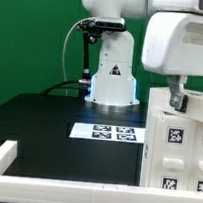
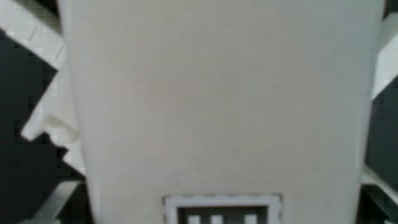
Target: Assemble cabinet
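Observation:
The cabinet body is a tall white box with black-and-white tags on its faces, standing at the exterior view's right on the black table. My gripper hangs directly over its top edge, with a grey finger reaching down to it. In the wrist view a plain white cabinet panel fills nearly the whole picture, with one tag at its end. The gripper straddles this panel, a grey finger showing just outside each long edge. Whether the pads touch the panel is hidden.
The white robot base with its triangle sticker stands at the back centre. The marker board lies flat in front of it. A white rail runs along the table's front and left. Another white shape shows beside the panel.

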Controlling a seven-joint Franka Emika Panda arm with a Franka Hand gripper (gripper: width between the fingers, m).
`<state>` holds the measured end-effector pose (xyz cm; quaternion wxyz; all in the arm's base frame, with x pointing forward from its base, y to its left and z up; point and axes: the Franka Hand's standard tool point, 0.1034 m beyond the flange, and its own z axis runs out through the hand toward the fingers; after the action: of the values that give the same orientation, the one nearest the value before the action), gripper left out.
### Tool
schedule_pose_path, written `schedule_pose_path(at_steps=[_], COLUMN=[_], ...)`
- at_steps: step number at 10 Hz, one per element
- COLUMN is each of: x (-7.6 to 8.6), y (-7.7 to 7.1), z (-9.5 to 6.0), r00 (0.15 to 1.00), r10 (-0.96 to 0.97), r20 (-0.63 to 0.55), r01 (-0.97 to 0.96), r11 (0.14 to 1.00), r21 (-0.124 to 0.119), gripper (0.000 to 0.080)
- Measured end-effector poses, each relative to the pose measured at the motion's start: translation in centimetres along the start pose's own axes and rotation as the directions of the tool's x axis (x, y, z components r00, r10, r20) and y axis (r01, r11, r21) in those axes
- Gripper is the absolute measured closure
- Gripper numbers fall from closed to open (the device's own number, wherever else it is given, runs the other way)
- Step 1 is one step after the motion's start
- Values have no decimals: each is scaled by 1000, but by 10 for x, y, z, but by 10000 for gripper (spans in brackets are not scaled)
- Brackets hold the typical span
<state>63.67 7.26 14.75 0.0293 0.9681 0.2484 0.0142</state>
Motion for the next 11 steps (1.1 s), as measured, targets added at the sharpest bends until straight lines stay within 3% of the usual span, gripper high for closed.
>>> schedule_pose_path(at_steps=[3,8,9,10,11], x=[-1,1,0,-2,-4], y=[-5,-7,-6,-6,-5], z=[0,-1,-1,0,1], r00=[883,642,534,333,51], r10=[470,767,846,943,998], r20=[-11,-11,-12,2,37], r01=[-470,-767,-846,-943,-999], r11=[883,642,534,333,50], r21=[2,6,3,7,18], gripper=[246,246,246,246,246])
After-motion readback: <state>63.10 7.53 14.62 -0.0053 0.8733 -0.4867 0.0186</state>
